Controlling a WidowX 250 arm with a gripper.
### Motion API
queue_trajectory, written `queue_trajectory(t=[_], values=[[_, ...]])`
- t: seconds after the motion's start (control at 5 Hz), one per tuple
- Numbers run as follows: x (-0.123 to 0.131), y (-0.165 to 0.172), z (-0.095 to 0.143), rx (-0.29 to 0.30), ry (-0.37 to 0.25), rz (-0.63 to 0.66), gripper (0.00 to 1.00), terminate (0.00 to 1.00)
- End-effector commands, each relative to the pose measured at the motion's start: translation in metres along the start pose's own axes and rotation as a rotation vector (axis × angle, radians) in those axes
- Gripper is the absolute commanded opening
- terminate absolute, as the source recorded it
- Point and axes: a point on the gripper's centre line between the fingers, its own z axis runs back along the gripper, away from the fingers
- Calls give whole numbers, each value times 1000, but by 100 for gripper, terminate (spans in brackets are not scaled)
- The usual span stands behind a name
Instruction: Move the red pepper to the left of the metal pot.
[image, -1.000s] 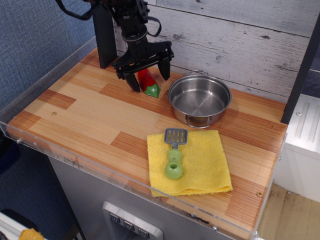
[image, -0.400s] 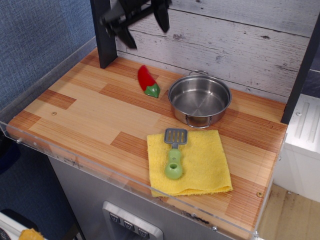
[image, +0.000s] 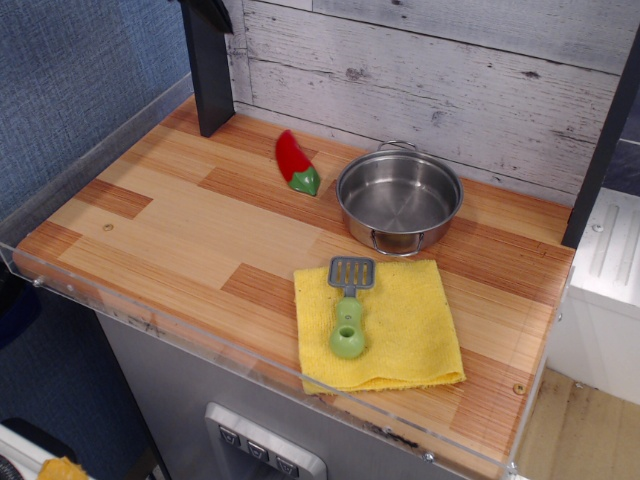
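The red pepper (image: 294, 160), glossy red with a green stem cap, lies on the wooden table just to the left of the metal pot (image: 399, 200), a small gap between them. The pot is shallow, shiny and empty, with two small loop handles. The gripper is out of view; only a dark bit of the arm shows at the top edge above the black post.
A yellow cloth (image: 380, 325) lies at the front right with a green-handled toy spatula (image: 349, 305) on it. A black post (image: 209, 70) stands at the back left. A clear acrylic rim (image: 150, 320) runs along the table's front edge. A wood-plank wall stands behind.
The gripper, open over the pepper a second ago, has risen away and left the frame. The pepper stays lying left of the pot. Nothing else has moved.
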Motion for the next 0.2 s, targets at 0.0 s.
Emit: queue_trajectory(t=[0.0], values=[[-2,2,19,-18,-45,-6,100,100]])
